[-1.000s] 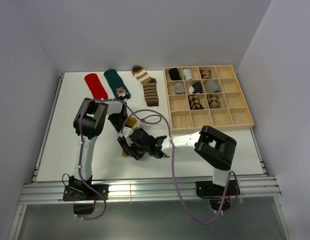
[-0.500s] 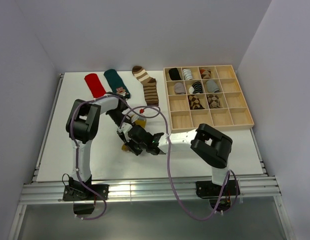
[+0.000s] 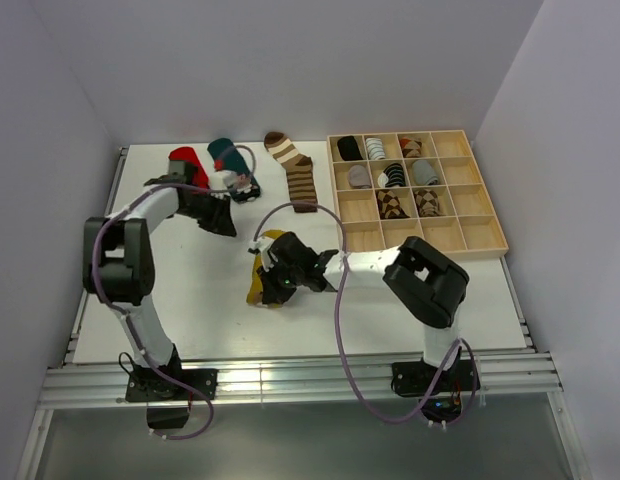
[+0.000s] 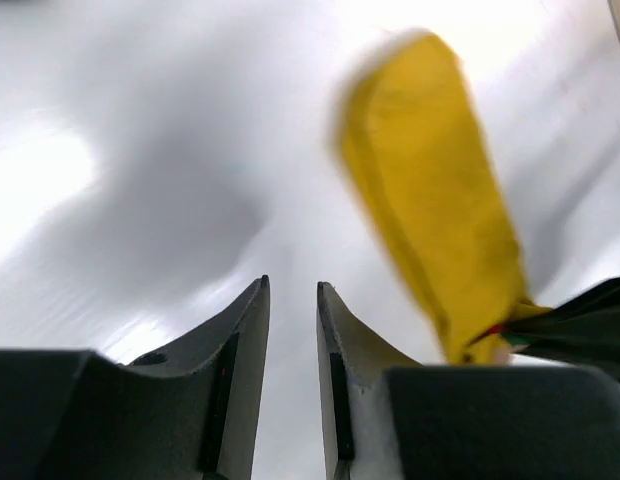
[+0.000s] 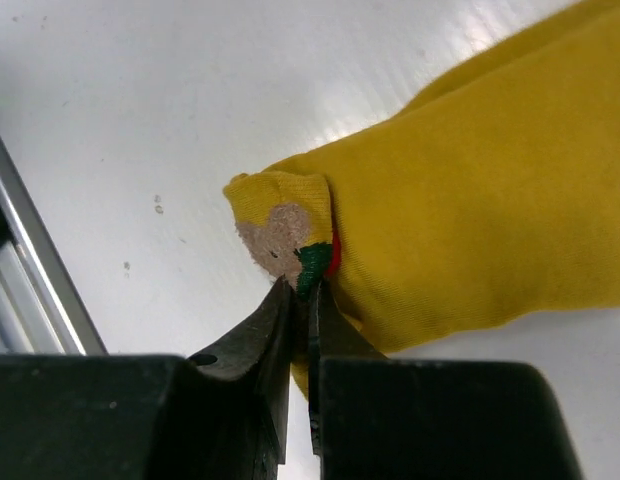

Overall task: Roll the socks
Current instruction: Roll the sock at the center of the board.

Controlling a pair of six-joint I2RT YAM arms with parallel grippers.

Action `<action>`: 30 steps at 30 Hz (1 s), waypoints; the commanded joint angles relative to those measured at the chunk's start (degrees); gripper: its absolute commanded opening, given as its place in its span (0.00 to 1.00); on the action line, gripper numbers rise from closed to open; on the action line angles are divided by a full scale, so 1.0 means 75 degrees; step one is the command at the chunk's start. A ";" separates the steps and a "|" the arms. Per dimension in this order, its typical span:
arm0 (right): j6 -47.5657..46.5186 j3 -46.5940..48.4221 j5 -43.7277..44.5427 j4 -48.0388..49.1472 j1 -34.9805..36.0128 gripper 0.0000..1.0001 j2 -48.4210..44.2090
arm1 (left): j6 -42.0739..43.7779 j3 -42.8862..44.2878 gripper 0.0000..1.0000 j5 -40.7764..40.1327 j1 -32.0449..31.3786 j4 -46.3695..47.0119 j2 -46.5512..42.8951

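A mustard yellow sock (image 3: 260,278) lies mid-table. It also shows in the right wrist view (image 5: 470,200) and, blurred, in the left wrist view (image 4: 430,180). My right gripper (image 3: 278,283) is shut on the folded end of this sock (image 5: 302,290), where a green and red patch shows. My left gripper (image 3: 222,222) is slightly open and empty (image 4: 292,285), low over bare table, apart from the sock. A red sock (image 3: 185,160), a dark teal sock (image 3: 226,152) and a brown-and-cream striped sock (image 3: 296,172) lie flat at the back. My left arm partly covers the red and teal ones.
A wooden compartment tray (image 3: 485,235) stands at the back right, with rolled socks in several upper cells. The table's metal rail (image 3: 290,378) runs along the near edge by the arm bases.
My left arm has swung away from the yellow sock to the back left, near the red and teal socks. My right gripper has closed on the sock, which now lies uncovered.
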 commanded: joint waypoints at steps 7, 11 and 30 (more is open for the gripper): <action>0.0116 0.2078 -0.3112 -0.3050 -0.1649 0.06 0.1804 | 0.0515 -0.1703 0.35 -0.1009 0.0382 0.1934 -0.2756; 0.0258 0.2945 -0.4307 -0.3846 -0.2152 0.09 0.2531 | 0.2071 -0.3438 0.42 -0.2402 -0.0891 0.2940 -0.4058; 0.0070 0.4376 -0.4555 -0.5185 -0.2423 0.10 0.3563 | 0.3131 -0.6922 0.51 -0.4129 -0.4716 0.5498 -0.5983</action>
